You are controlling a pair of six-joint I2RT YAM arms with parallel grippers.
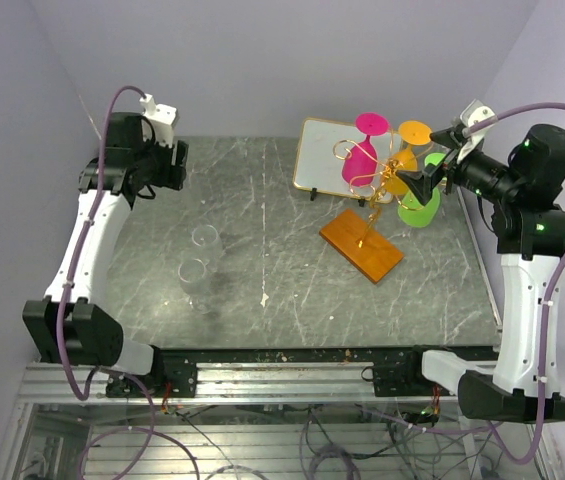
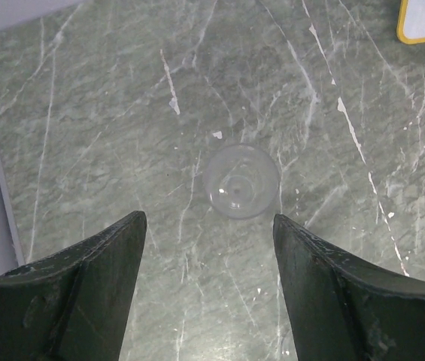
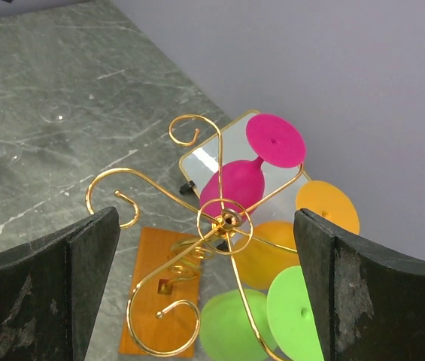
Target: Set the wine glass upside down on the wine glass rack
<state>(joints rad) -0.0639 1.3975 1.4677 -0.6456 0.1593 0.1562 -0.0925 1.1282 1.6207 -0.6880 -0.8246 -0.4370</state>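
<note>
The gold wire wine glass rack stands on its orange-brown wooden base at the back right. A pink glass, an orange glass and a green glass hang upside down on it. Two clear wine glasses stand on the table at the left. My left gripper is open and empty, high above one clear glass. My right gripper is open and empty, just above the rack's hub, with the scrolled arms between its fingers in the right wrist view.
A gold-framed mirror-like panel leans behind the rack. Lilac walls close in the back and both sides. The grey marble table ends at a black rail in front.
</note>
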